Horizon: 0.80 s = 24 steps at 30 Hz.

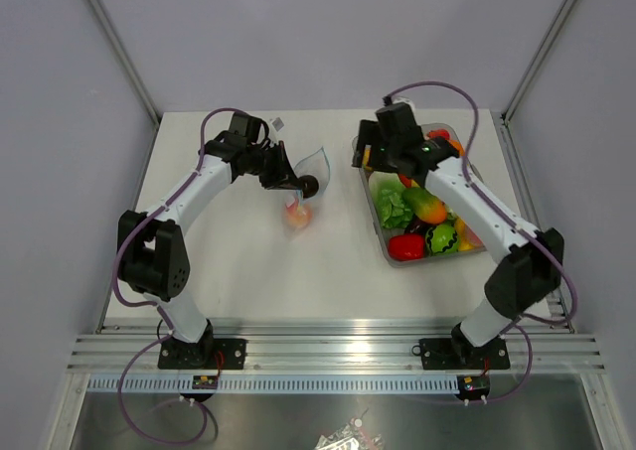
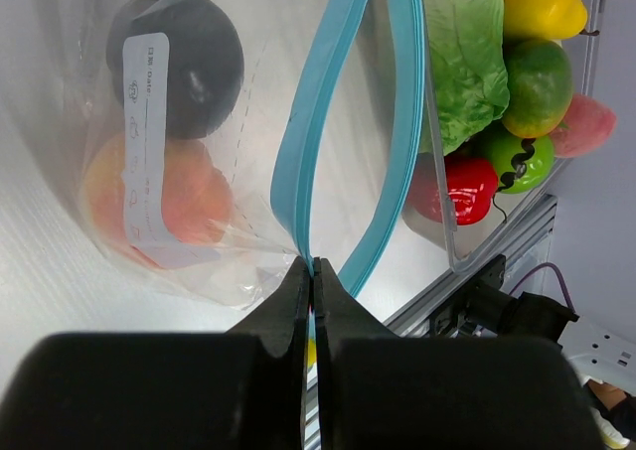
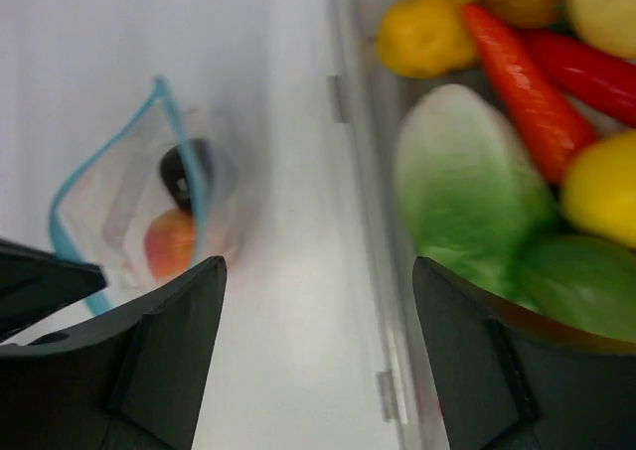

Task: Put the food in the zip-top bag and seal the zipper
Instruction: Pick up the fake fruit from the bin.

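The clear zip-top bag [image 1: 310,172] hangs open over the table, held up at one end of its light blue zipper [image 2: 298,152]. My left gripper [image 2: 312,267] is shut on that strip; the two blue lips spread apart beyond it. Inside the bag are a pink-yellow peach [image 2: 164,197] and a dark round fruit [image 2: 189,63]. My right gripper [image 3: 318,266] is open and empty, above the table between the bag [image 3: 119,212] and the tray's left wall [image 3: 348,122]. In the top view it [image 1: 366,155] is at the tray's far left corner.
The rigid clear tray [image 1: 378,226] at the right holds green lettuce [image 1: 395,207], a red pepper [image 1: 405,246], a carrot [image 3: 517,82], yellow and green pieces and several more. Grey walls surround the white table; a metal rail runs along its near edge.
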### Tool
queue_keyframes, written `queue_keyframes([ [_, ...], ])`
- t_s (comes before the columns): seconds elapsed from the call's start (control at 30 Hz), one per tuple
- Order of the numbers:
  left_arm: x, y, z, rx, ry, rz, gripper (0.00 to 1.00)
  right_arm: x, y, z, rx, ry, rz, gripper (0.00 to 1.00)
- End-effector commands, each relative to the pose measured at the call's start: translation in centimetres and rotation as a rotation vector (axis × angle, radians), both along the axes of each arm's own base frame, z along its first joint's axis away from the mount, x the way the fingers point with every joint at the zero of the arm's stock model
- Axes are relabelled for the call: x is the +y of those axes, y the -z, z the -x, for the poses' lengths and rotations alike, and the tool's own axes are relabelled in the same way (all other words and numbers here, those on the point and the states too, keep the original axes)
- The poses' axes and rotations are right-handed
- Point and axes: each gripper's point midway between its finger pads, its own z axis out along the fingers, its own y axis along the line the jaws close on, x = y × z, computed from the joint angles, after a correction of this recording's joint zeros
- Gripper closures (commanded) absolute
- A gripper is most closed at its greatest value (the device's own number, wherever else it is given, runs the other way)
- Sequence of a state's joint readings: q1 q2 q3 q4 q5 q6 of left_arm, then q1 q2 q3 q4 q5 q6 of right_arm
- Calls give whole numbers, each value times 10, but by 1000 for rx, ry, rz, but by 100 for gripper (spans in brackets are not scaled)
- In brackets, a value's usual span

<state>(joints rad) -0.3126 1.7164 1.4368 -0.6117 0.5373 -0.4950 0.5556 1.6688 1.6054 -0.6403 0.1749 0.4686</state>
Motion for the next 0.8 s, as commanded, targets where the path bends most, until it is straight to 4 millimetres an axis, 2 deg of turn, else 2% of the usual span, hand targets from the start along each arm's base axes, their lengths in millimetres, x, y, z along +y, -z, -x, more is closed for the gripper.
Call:
queue_keyframes([
  [0.0,-5,-23,-1,-68,15,35,100,-82,-29,13,-64,188,4,17],
  [0.03,-6,-25,0,-70,18,42,100,-96,-21,19,-42,214,22,17],
  [0.07,-6,-27,-1,-73,17,44,100,-112,-3,27,-2,240,39,17],
  [0.1,-7,-29,-1,-81,18,47,100,-136,-5,30,-5,295,32,16],
  [0.13,-8,-30,-2,-82,19,53,100,-149,0,31,2,323,30,17],
  [0.17,-9,-30,-2,-82,20,53,100,-167,12,34,31,361,27,16],
  [0.3,-14,-31,-1,-82,38,59,100,-201,27,29,63,437,39,18],
  [0.5,-12,-26,-1,-74,33,45,100,-227,45,-4,87,498,31,18],
  [0.53,-12,-26,-1,-73,33,45,100,-236,41,-13,66,519,6,16],
  [0.57,-12,-25,0,-71,34,43,100,-234,47,-18,78,512,-3,15],
  [0.63,-12,-23,0,-68,34,40,100,-253,42,-33,52,552,-23,8],
  [0.67,-12,-22,0,-65,34,39,100,-255,51,-39,73,553,-19,6],
  [0.77,-11,-18,-1,-56,35,31,100,-261,55,-62,73,559,-25,2],
])
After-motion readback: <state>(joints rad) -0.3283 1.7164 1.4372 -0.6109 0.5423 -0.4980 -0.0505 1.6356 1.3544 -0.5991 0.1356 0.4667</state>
